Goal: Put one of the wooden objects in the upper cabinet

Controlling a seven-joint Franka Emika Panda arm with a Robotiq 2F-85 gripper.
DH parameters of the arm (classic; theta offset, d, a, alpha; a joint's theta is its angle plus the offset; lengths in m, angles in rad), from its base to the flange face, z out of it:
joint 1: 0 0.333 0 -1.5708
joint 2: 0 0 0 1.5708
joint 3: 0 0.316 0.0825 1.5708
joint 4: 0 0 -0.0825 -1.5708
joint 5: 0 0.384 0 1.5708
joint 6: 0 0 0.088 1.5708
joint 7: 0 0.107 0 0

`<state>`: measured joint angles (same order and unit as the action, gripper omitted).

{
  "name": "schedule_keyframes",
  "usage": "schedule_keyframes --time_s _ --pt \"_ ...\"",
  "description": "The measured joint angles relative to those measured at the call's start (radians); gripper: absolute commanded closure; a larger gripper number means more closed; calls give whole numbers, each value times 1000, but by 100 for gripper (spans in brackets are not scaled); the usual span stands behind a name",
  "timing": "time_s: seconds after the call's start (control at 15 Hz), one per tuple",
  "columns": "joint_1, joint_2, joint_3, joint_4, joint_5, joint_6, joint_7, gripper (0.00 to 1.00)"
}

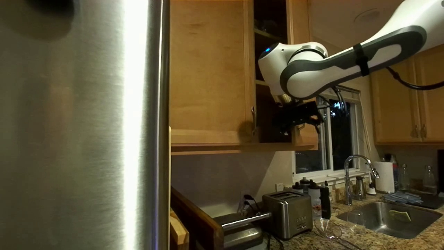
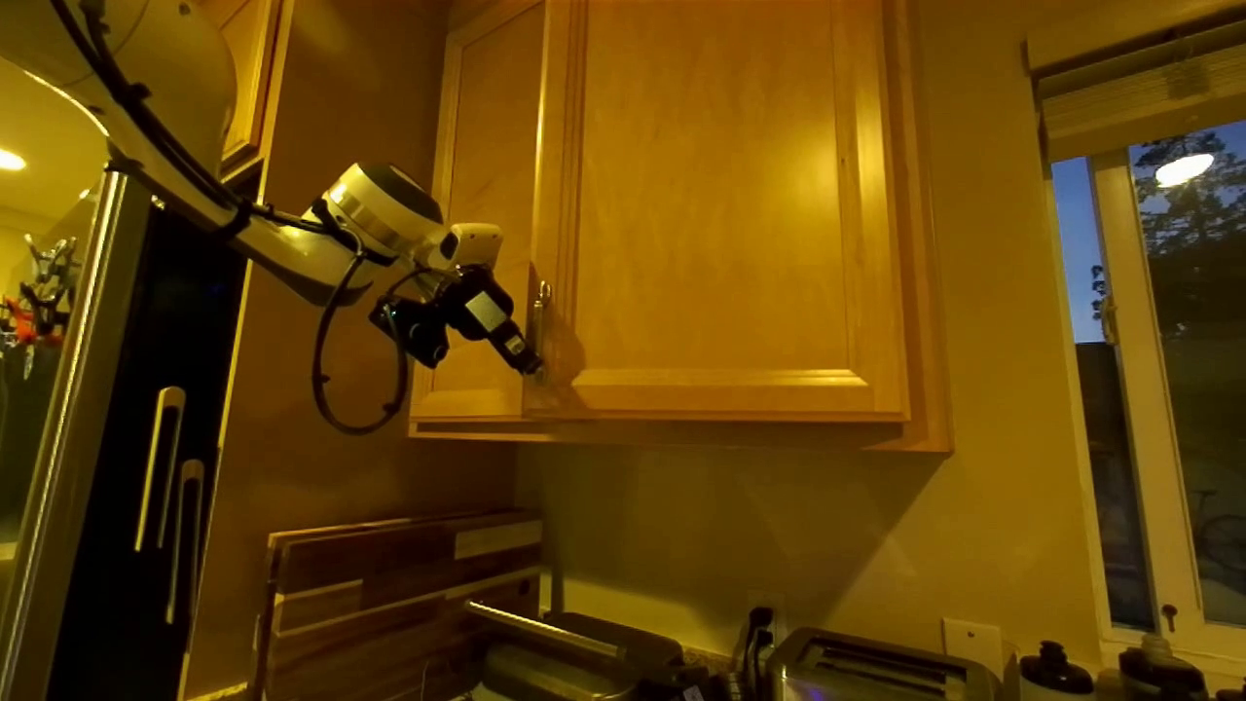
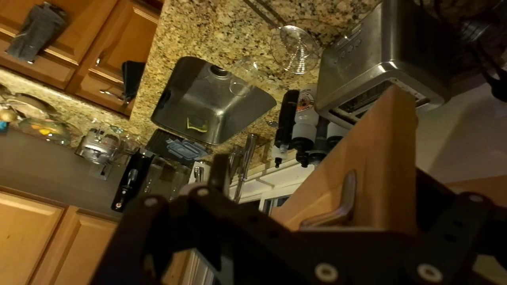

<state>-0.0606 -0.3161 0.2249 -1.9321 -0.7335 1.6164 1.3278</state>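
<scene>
The honey-oak upper cabinet (image 1: 208, 76) has its near door closed and its far door partly open, showing dark shelves inside. In an exterior view the partly open door (image 2: 711, 195) shows its front face and silver handle (image 2: 541, 304). My gripper (image 1: 301, 127) is open at the lower part of this door. In the wrist view the fingers of the gripper (image 3: 323, 172) stand wide apart on either side of the door edge (image 3: 396, 158), with the handle (image 3: 348, 196) between them. Whether they touch the door is unclear. Wooden boards (image 2: 409, 594) stand upright on the counter, also seen partly (image 1: 197, 215).
A steel fridge (image 1: 83, 139) stands beside the cabinet. Below are a toaster (image 1: 288, 211), several bottles (image 1: 314, 198), a wire strainer (image 3: 297, 47), a sink (image 3: 178, 87) and a faucet (image 1: 348, 180). A window (image 1: 312, 163) is beyond the open door.
</scene>
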Motion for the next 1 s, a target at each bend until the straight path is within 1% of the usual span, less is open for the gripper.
schedule_keyframes --time_s 0.33,0.6,0.8,1.0 --pt "8 -104 -21 -89 8 -110 36 0" --pt "6 -184 -70 -166 6 -199 50 0" --pt "-2 -213 -115 -199 1 -235 51 0" --pt "-11 -219 -139 -207 -6 -266 52 0"
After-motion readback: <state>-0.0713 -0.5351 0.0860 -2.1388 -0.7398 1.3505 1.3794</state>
